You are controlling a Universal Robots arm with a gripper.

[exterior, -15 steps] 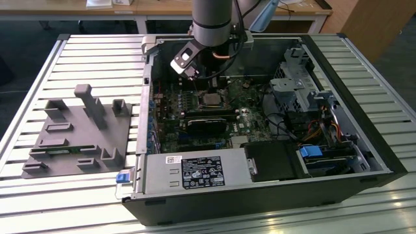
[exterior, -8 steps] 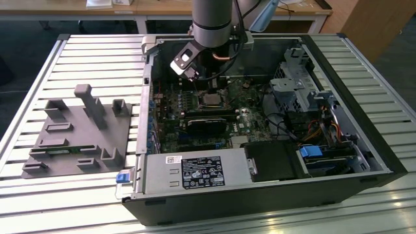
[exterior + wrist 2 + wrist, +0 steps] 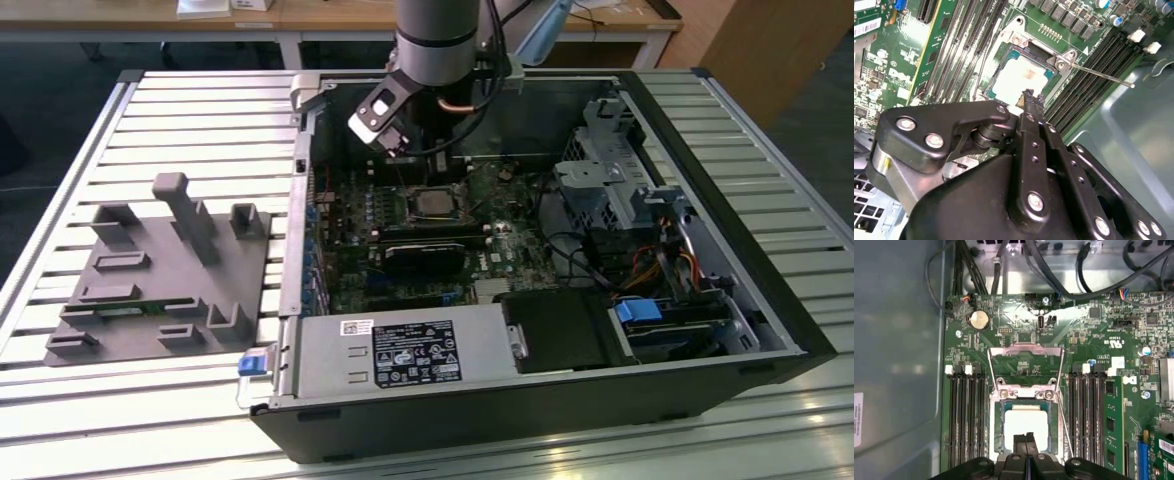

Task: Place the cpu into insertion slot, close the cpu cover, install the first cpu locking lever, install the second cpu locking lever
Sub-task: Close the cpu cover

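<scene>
The cpu [image 3: 1026,422] lies flat in the insertion slot [image 3: 996,432] on the green motherboard, its pale face up; it also shows in the second wrist view [image 3: 1021,77] and the exterior view [image 3: 430,203]. The cpu cover [image 3: 1026,349] appears tilted up open at the slot's far edge, with board visible through its cut-out. A thin locking lever [image 3: 1099,75] sticks out free from the slot's corner, and another rod [image 3: 1064,430] runs beside the slot. My gripper [image 3: 1026,437] is shut with nothing between its fingers, its tips [image 3: 1029,95] just above the chip's near edge.
The arm [image 3: 434,40] reaches down into the open computer case. Memory slots [image 3: 966,415] flank the socket, and a long black card [image 3: 427,255] lies close by. Cables [image 3: 1004,260], a drive cage [image 3: 627,170] and the power supply box [image 3: 400,355] crowd the case. A grey fixture [image 3: 160,270] sits on the slatted table.
</scene>
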